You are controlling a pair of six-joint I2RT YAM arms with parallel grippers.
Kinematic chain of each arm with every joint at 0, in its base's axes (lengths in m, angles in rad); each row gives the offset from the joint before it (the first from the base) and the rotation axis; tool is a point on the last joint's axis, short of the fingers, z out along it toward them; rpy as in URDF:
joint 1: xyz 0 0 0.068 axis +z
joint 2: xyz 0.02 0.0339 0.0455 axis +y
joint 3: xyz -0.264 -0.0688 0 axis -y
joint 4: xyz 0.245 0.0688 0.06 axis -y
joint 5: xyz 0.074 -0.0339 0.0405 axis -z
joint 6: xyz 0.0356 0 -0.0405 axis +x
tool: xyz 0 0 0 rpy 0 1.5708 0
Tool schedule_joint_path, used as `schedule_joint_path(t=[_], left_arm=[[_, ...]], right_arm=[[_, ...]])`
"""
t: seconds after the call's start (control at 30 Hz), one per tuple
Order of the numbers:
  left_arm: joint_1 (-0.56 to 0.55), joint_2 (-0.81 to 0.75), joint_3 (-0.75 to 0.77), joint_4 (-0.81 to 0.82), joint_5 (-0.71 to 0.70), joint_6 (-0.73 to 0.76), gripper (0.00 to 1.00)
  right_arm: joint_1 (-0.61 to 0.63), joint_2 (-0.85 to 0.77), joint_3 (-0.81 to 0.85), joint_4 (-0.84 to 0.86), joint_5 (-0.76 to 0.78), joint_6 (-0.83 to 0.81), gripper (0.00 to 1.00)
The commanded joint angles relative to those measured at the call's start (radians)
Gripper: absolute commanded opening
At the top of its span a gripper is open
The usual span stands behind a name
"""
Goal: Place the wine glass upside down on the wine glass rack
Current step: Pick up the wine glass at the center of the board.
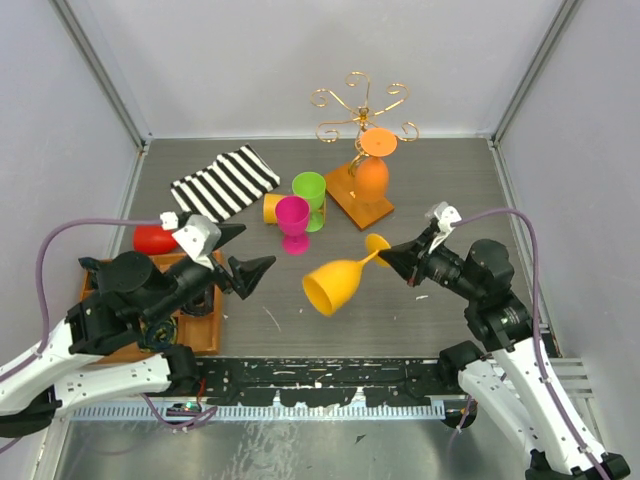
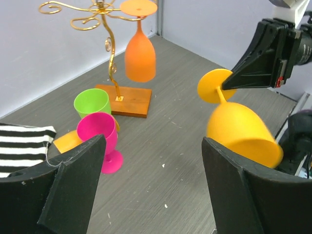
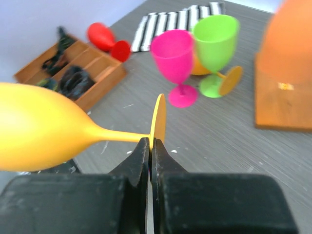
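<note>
Wine glass (image 1: 335, 285), yellow, hangs sideways above the desk (image 1: 450, 180), foot pinched in the right hand (image 1: 384, 254), mid-carry by my reading; next it needs tipping bowl-down and hooking on a free curl of the wine glass rack (image 1: 362, 105) at 12 o'clock; left hand (image 1: 252, 250) gapes empty.

The left arm (image 1: 100, 375) and the right arm (image 1: 510, 395) both have white shells on the lower links and black, rounded joint housings higher up. A thin purple cable (image 1: 110, 221) goes to a small white block (image 1: 192, 232) at each wrist. The fingers (image 2: 73, 190) are matte black and wedge-shaped, with flat inner faces and lighter, worn edges.
</note>
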Motion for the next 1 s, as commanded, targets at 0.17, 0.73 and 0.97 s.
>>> schedule_joint_path(t=[0.17,0.73,0.97], left_arm=[[-0.005,0.071,0.001,0.052,0.249,0.114,0.82],[-0.004,0.259,0.032,0.176,0.57,0.218,0.69],[-0.006,0.282,0.037,0.196,0.613,0.277,0.63]], right_arm=[[0.003,0.029,0.11,0.065,-0.48,-0.158,0.01],[0.003,-0.008,0.129,0.225,-0.592,-0.062,0.01],[0.002,-0.04,0.107,0.279,-0.613,-0.074,0.01]])
